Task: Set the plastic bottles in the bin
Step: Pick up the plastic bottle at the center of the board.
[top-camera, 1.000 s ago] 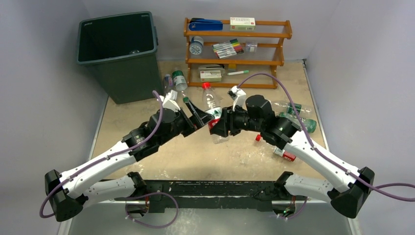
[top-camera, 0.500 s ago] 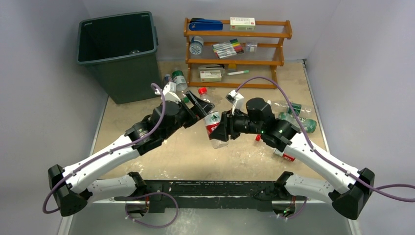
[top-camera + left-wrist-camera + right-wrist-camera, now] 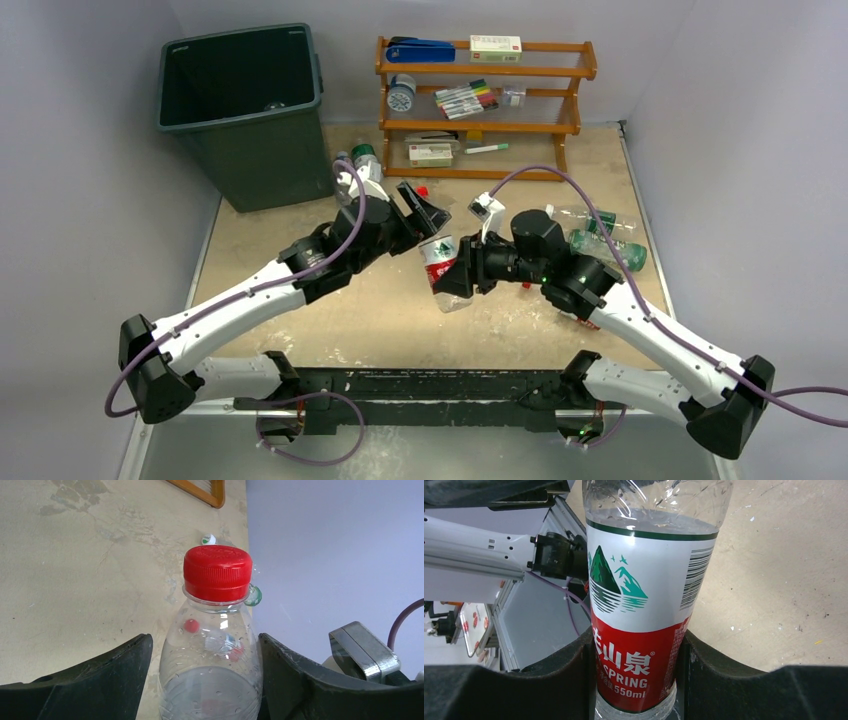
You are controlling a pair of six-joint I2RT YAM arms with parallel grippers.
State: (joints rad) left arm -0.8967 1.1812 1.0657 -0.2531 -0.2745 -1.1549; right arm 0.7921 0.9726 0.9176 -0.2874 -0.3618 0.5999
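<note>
A clear plastic bottle [image 3: 441,266] with a red-and-white label and a red cap [image 3: 422,190] is held off the table between the two arms. My right gripper [image 3: 457,272] is shut on its labelled lower body [image 3: 644,605]. My left gripper [image 3: 424,212] is open, with a finger on each side of the bottle's clear shoulder [image 3: 212,650] below the red cap [image 3: 217,572]. Its right finger touches the bottle and its left finger stands slightly apart. The dark green-grey bin [image 3: 262,165] stands at the back left. Its opening is uncovered.
A green-labelled bottle [image 3: 364,160] lies beside the bin. Green-labelled bottles [image 3: 603,238] lie at the right, and a red-labelled one [image 3: 586,319] lies under my right arm. The orange wooden rack [image 3: 485,125] with pens and boxes stands at the back.
My left gripper has moved right and forward, from beside the bottle to round its shoulder. My right gripper has kept hold of the bottle and shifted it slightly towards the near side.
</note>
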